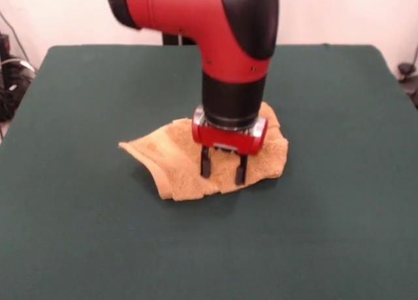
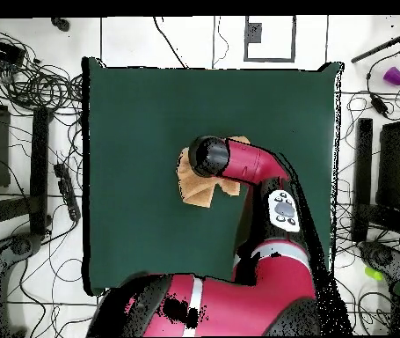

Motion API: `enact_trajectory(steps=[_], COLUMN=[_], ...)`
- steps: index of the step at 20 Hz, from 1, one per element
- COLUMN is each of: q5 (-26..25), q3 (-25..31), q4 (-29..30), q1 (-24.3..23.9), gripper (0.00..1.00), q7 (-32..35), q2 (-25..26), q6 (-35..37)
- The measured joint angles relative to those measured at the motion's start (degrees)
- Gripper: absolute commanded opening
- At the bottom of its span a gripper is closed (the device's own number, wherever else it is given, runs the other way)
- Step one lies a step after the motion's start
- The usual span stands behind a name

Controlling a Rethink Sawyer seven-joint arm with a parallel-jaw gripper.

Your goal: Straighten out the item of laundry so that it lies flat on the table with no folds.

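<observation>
The orange-yellow towel (image 1: pixel 183 159) lies rumpled and folded near the middle of the dark green table (image 1: pixel 78 234). Its left corner sticks out and its near edge is turned under. My gripper (image 1: pixel 223 171) points straight down over the towel's near right part. Its two black fingers (image 1: pixel 206 163) are spread apart, open, with tips several centimetres above the cloth. In the overhead view the arm's wrist covers most of the towel (image 2: pixel 196 187), and the gripper itself is hidden under it.
The table (image 2: pixel 124 114) reaches far beyond the towel on every side. Cables, black equipment and stands crowd the floor (image 2: pixel 27 97) around the table's edges.
</observation>
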Motion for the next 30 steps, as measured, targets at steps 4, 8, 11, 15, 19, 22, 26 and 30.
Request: enact_trajectory(steps=[4, 8, 11, 15, 19, 22, 26, 30], q5=[-0.3, -1.0, -2.3, -3.6, -4.5, -4.9, -4.9, -5.0], q3=[0.9, 1.2, 1.2, 1.2, 1.1, 1.1, 1.1, 1.0], q4=[-1.3, -2.3, -2.3, -2.4, -2.4, -2.4, -2.4, -2.4], q1=[-0.8, -1.0, -0.8, -0.5, -0.3, -0.2, -0.2, -0.2], gripper=[1.00, 1.00, 1.00, 1.00, 1.00, 1.00, 1.00, 1.00], q7=[0.0, 0.0, 0.0, 0.0, 0.0, 0.0, 0.0, 0.0], q2=[0.3, 0.7, 0.5, 0.4, 0.4, 0.4, 0.4, 0.4], q6=[-0.2, -0.1, -0.2, -0.2, -0.6, -0.9, -0.9, -1.1])
